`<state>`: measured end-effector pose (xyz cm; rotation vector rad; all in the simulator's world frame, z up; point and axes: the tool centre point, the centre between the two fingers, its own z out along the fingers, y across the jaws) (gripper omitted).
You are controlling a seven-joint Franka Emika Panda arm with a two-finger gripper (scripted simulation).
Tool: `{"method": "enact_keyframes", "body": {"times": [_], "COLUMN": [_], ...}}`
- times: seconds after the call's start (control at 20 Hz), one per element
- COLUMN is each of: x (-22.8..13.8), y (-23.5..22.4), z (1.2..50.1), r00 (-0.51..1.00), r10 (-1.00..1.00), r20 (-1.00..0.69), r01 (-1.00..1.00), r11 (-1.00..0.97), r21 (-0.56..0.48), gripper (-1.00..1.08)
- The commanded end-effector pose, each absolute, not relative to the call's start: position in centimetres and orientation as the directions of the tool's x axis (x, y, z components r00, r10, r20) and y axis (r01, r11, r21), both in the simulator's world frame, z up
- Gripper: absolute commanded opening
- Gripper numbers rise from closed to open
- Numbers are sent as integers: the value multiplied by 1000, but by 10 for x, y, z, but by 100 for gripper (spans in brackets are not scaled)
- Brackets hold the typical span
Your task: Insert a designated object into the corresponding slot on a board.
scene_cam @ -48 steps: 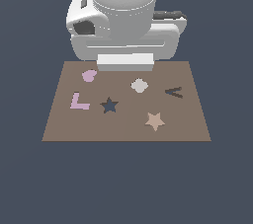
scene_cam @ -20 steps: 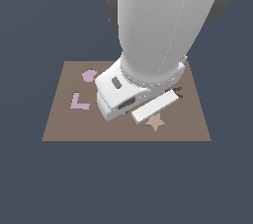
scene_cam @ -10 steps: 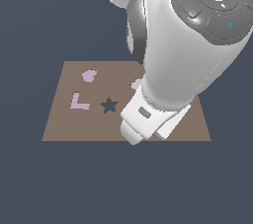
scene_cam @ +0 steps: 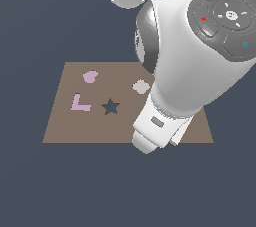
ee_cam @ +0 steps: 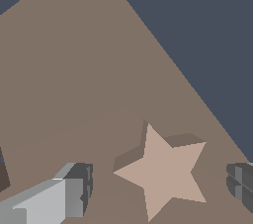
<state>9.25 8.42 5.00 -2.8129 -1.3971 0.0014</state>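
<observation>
The light tan star (ee_cam: 163, 171) lies flat on the brown board (ee_cam: 74, 70) in the wrist view, between my two fingertips (ee_cam: 79, 188), which stand apart on either side without touching it. My gripper (ee_cam: 158, 186) is open and low over the star. In the exterior view the arm's body hides the star. The dark navy star-shaped slot (scene_cam: 110, 106) shows on the board (scene_cam: 65, 131) toward the exterior view's left of the arm, empty.
A pink heart (scene_cam: 90, 76), a pink L-shaped piece (scene_cam: 79, 103) and an off-white rounded piece (scene_cam: 141, 87) lie on the board. The arm's large white body (scene_cam: 195, 71) covers the board's right part. The board's edge (ee_cam: 163, 55) runs close past the star.
The arm has swung down and toward the exterior view's right, over the tan star, which it now hides. The off-white piece shows again. The pieces on the board have not moved.
</observation>
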Motion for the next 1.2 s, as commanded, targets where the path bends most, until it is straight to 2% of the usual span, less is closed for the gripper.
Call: {"method": "enact_keyframes", "body": {"times": [0.0, 0.45, 0.5, 1.15], "x": [93, 93, 93, 93], "y": [84, 84, 84, 84], "z": [50, 30, 30, 30], "r00": [604, 600, 600, 598], "r10": [797, 800, 800, 802], "r20": [0, 0, 0, 0], "r01": [797, 800, 800, 802], "r11": [-604, -600, -600, -598], "r21": [-1, 0, 0, 0], "gripper": [100, 100, -100, -100]}}
